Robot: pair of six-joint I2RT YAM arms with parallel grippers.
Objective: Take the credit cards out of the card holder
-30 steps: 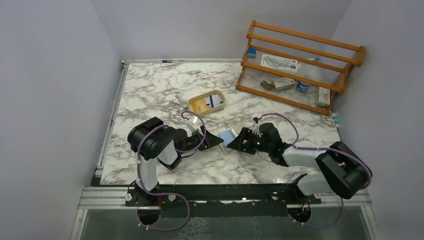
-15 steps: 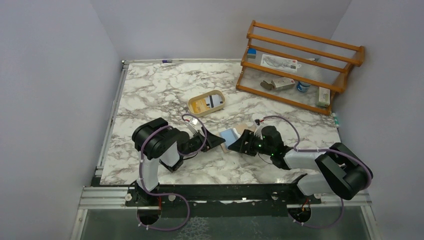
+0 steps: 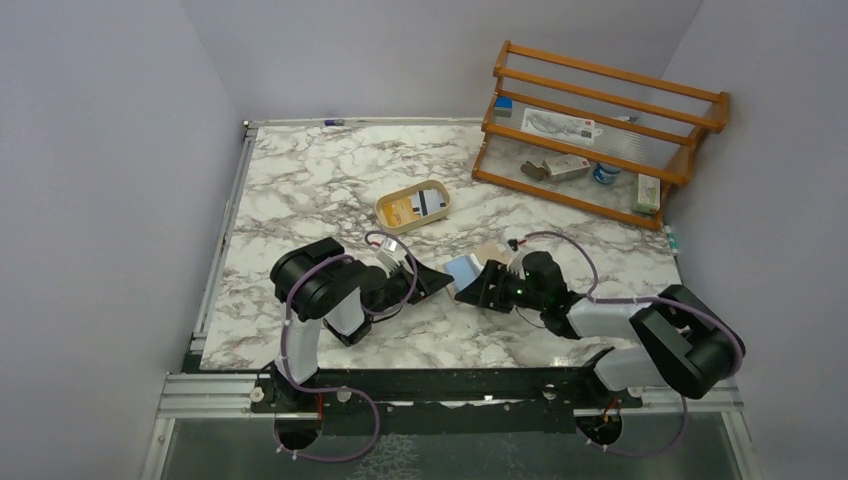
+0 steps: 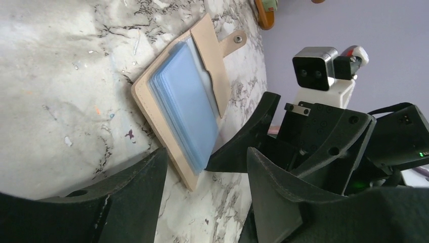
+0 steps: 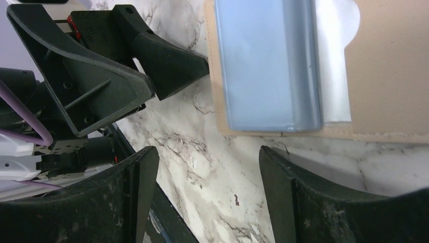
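The tan card holder (image 3: pixel 489 250) lies open on the marble table between my two grippers. A stack of light blue plastic card sleeves lies on its near half, one edge tucked under the inner pocket. In the left wrist view the sleeves (image 4: pixel 184 101) sit on the holder (image 4: pixel 212 61), whose snap tab points away. My left gripper (image 4: pixel 206 154) is open, its jaws on either side of the holder's near corner. My right gripper (image 5: pixel 207 152) is open and empty over bare marble just short of the holder (image 5: pixel 389 76) and sleeves (image 5: pixel 268 66). One left fingertip (image 5: pixel 192 63) reaches the holder's edge.
An oval beige tray (image 3: pixel 390 200) with cards in it stands behind the holder. A wooden rack (image 3: pixel 600 130) with small items stands at the back right. The two grippers (image 3: pixel 438 279) (image 3: pixel 470 292) are close together, tips almost meeting.
My left gripper has moved right, closer to the card holder. My right gripper has edged left toward it. The holder and sleeves stay open on the table.
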